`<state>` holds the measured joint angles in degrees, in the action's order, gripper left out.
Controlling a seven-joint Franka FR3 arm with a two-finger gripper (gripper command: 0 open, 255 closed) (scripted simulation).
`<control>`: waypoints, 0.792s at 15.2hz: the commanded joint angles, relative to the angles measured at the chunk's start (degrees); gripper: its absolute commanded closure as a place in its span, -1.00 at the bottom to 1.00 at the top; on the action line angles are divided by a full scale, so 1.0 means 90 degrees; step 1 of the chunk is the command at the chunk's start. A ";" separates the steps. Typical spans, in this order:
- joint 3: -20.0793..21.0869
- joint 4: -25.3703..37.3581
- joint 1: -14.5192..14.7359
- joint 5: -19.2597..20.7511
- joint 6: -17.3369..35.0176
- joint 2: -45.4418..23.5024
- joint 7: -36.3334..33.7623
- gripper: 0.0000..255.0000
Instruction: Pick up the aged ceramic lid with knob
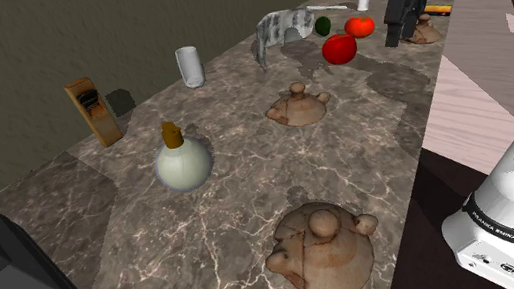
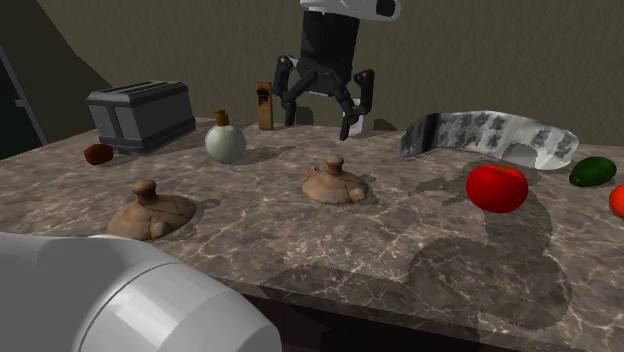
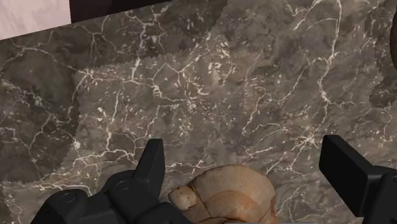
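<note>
Lid with the knob [image 2: 335, 184] (brownish, pretty worn-looking) sits knob-up on the marble worktop [image 2: 250, 255], roughly midway between a lookalike lid [image 2: 150, 212] and a red tomato [image 2: 497, 187], apart from both. Pincer [image 2: 320, 122] hangs above it with its fingers spread wide, gripping nothing. From the wrist view the lid lies below the gap, untouched.

Shoulder view overlooks the counter [image 1: 206, 235]; second exterior perhaps faces across.

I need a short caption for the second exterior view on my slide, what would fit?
Open gripper hovers over the brown knobbed lid on the veined counter.
</note>
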<state>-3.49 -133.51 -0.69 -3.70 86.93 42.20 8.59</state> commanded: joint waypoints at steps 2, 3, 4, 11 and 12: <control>0.0062 -0.0076 0.0008 -0.0040 0.0262 -0.0099 -0.0085 -1.00; 0.0124 -0.0143 0.0015 -0.0078 0.0524 -0.0208 -0.0168 -1.00; 0.0186 -0.0200 0.0023 -0.0113 0.0785 -0.0326 -0.0251 -1.00; 0.0598 -0.0313 0.0057 -0.0264 0.2564 -0.1390 -0.0825 -1.00; 0.0654 -0.0288 0.0058 -0.0269 0.2806 -0.1571 -0.0909 -1.00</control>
<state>2.10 -135.50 -0.06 -6.13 109.41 29.32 0.90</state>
